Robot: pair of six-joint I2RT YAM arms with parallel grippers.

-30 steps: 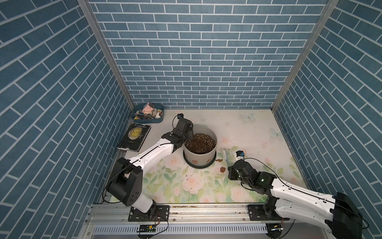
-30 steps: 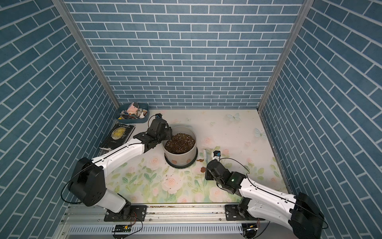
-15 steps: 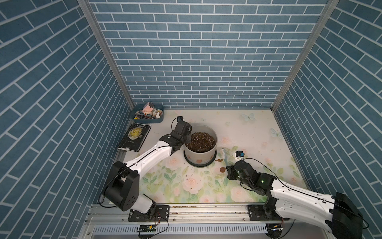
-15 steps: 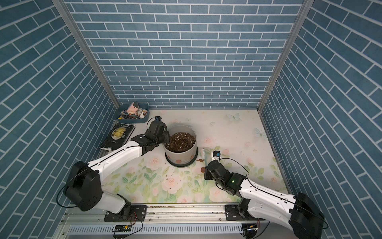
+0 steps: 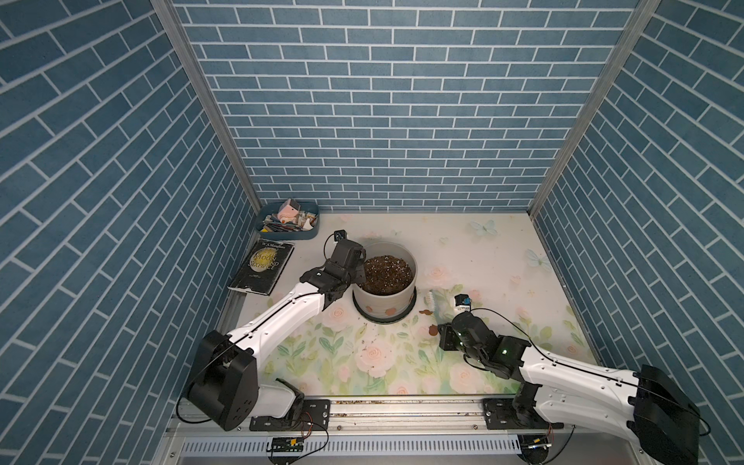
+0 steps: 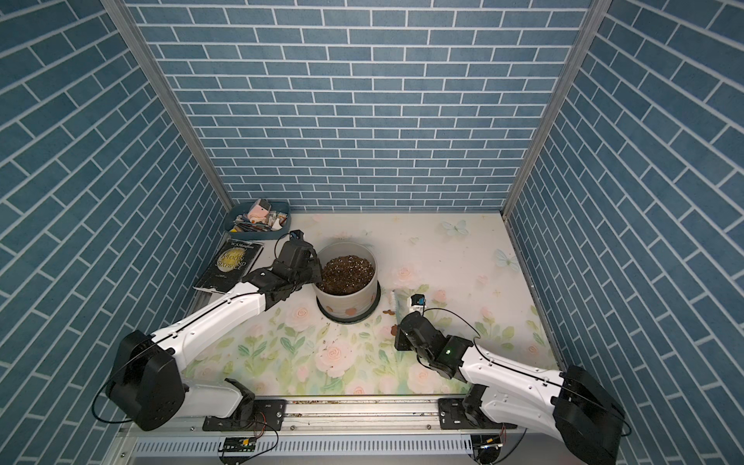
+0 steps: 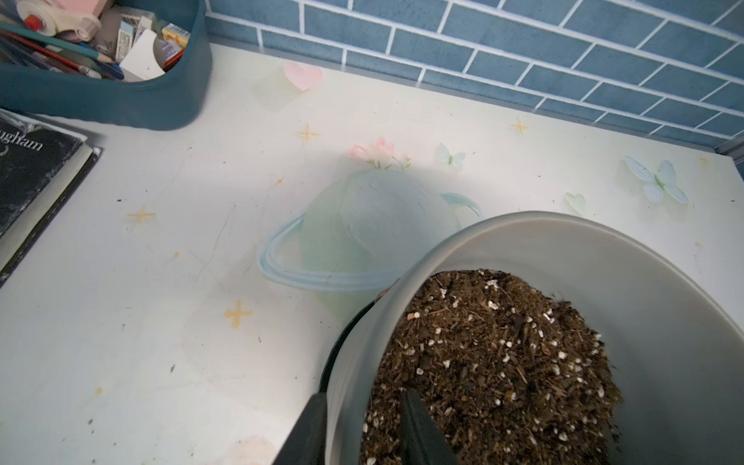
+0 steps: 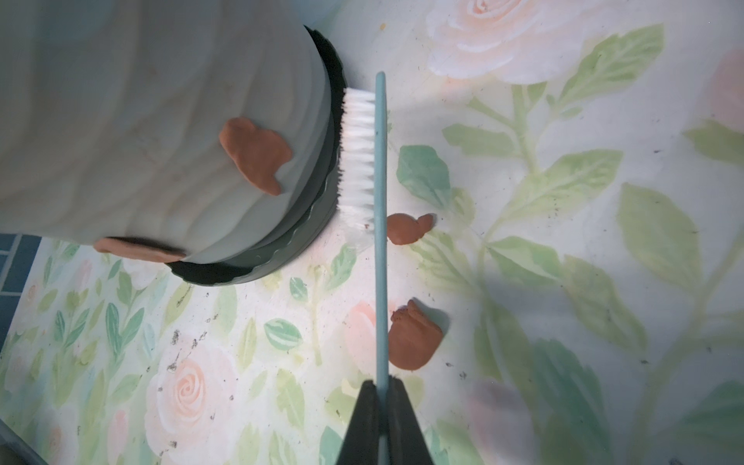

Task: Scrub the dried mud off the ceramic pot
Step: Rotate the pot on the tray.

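Note:
The pale grey ceramic pot (image 5: 384, 300) (image 6: 346, 300), full of dark soil, stands on its black saucer at the middle of the mat. My left gripper (image 5: 359, 269) (image 7: 362, 396) is open astride the pot's left rim (image 7: 523, 225). One finger lies against the outer wall and the other stands in the soil, apart from the wall. My right gripper (image 5: 439, 327) (image 8: 380, 384) is shut on the teal brush (image 8: 380, 201) (image 5: 433, 302), whose white bristles are just short of the saucer's edge. Reddish dried mud (image 8: 253, 153) clings to the pot wall. Two blobs (image 8: 406, 227) (image 8: 412, 342) lie on the mat.
A blue tray (image 5: 288, 221) of clutter sits in the back left corner. A black book (image 5: 263, 265) lies in front of it, just left of my left arm. Blue brick walls close in three sides. Soil crumbs speckle the mat in front of the pot.
My left gripper has shifted slightly along the pot's left rim and now straddles it. My right gripper with the brush has crept a little towards the pot's base.

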